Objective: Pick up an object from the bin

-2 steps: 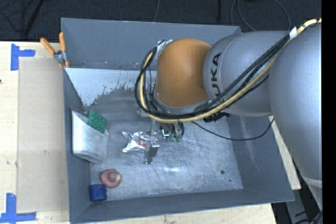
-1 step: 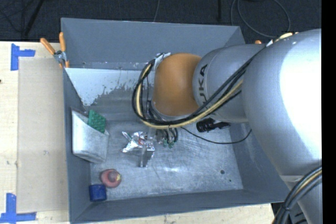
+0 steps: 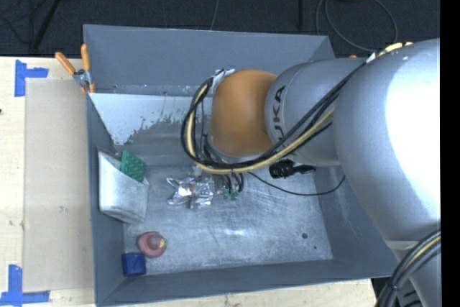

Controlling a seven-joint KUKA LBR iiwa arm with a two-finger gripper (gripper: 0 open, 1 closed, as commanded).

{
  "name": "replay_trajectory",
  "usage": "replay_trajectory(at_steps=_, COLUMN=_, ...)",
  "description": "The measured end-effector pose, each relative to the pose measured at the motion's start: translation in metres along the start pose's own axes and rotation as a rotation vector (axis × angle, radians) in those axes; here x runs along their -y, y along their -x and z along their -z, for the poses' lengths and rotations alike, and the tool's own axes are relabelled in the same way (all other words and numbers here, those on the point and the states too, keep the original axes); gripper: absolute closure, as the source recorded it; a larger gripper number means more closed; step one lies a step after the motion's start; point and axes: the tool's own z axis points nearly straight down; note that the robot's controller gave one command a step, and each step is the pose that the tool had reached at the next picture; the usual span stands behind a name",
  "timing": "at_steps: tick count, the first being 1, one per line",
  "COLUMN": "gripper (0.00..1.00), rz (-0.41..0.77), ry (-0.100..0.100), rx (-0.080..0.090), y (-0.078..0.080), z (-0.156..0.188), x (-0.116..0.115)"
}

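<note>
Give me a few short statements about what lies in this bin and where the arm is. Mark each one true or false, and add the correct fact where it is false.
1. A small blue block lies in the corner of the bin at the view's lower left. True.
2. The pink round thing lies against the bin's far wall. False: it lies near the front, just beside the blue block.
3. The green piece lies on the bin's right side. False: it is on the left, at the far end of the grey flat packet.
4. The gripper is low near the bin's middle, next to a crumpled silvery thing. True.
</note>
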Motion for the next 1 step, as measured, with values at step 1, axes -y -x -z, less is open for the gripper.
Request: replay_trajectory(at_steps=1, gripper=1.00, rz=0.072, ry=-0.003, rx=-0.003, y=0.0162, z=0.1789, x=-0.0070)
